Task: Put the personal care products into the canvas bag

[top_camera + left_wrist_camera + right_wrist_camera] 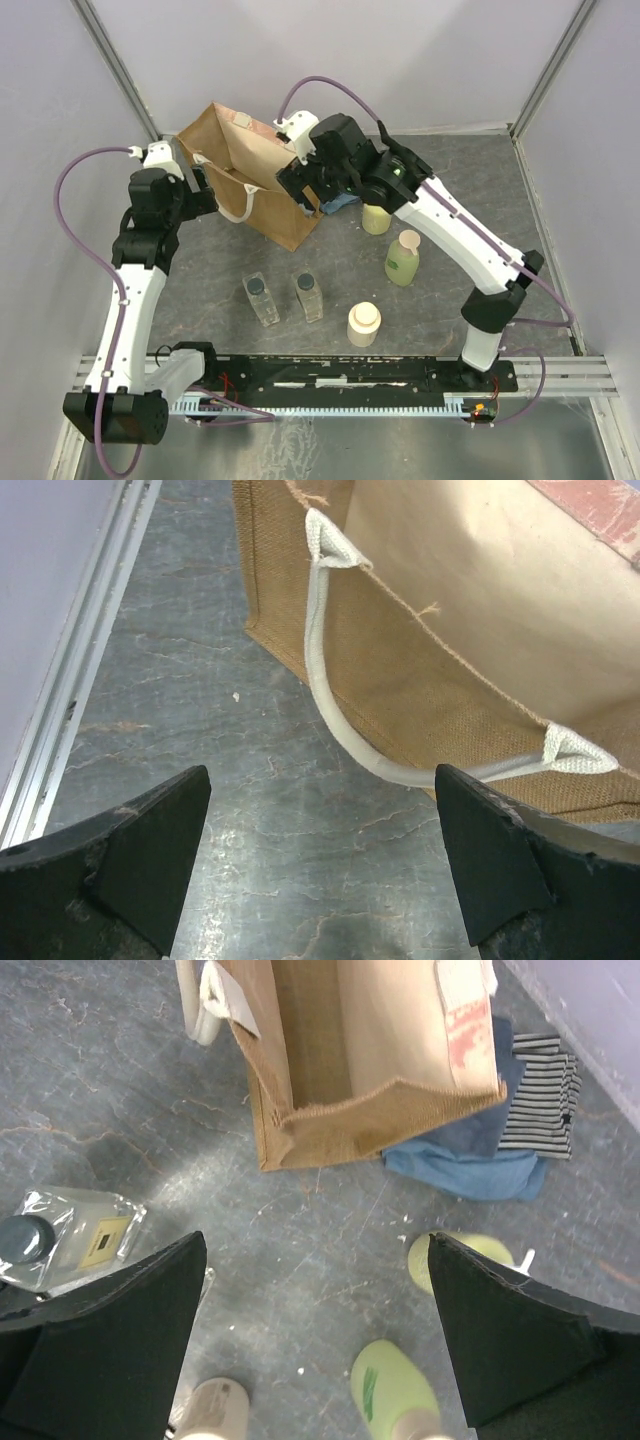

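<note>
The tan canvas bag (250, 170) stands open at the back left, cream handle (330, 690) hanging on its side. Two yellow-green bottles (376, 218) (403, 258) stand right of it. Two clear bottles with dark caps (262, 300) (309, 297) and a cream jar (363, 324) stand in front. My left gripper (322, 870) is open and empty over the table beside the bag's left side. My right gripper (315, 1340) is open and empty, above the table by the bag's right end (350, 1050).
A folded blue and striped cloth (500, 1130) lies against the bag's right end, also in the top view (340, 203). Grey walls close the table at the back and sides. A metal rail (350, 375) runs along the near edge.
</note>
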{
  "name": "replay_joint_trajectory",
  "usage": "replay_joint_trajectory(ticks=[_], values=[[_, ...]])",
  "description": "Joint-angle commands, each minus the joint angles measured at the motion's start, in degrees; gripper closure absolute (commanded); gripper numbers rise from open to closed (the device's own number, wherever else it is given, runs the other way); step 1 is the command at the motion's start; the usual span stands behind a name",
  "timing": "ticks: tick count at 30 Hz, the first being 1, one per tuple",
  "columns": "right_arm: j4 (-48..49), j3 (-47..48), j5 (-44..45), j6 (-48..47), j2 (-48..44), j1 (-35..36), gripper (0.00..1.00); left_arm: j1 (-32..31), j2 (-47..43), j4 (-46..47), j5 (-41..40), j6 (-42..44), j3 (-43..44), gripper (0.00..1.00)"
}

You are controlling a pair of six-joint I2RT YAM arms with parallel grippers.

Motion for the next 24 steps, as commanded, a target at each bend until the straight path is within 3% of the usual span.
replay_joint_trajectory(ticks=[1,6,10,15,24], values=[[6.9,3.8,-4.0,-8.0,2.4,-0.4,0.01,-0.1,2.5,1.0,4.4,1.4,4.1,0.00],[10.8,7.7,-5.8,-14.1,9.2,-0.5,0.00,-0.1,3.0,3.4,1.1,-0.6,3.9,0.00],[13.3,12.2,-10.4,-14.5,14.8,-1.2,0.00,-2.9,8.2,-2.1,-6.2,1.5,10.7,0.01],[14.9,15.4,-15.9,-11.5,18.1,-2.1,0.00,-3.1,5.7,-2.6,-3.2,-3.4,12.6,0.01],[18.6,7.6,-23.8,-5.0,19.7,-2.3,0.04,-3.2,-2.0,-7.0,-6.5,-3.1,10.9,0.00]])
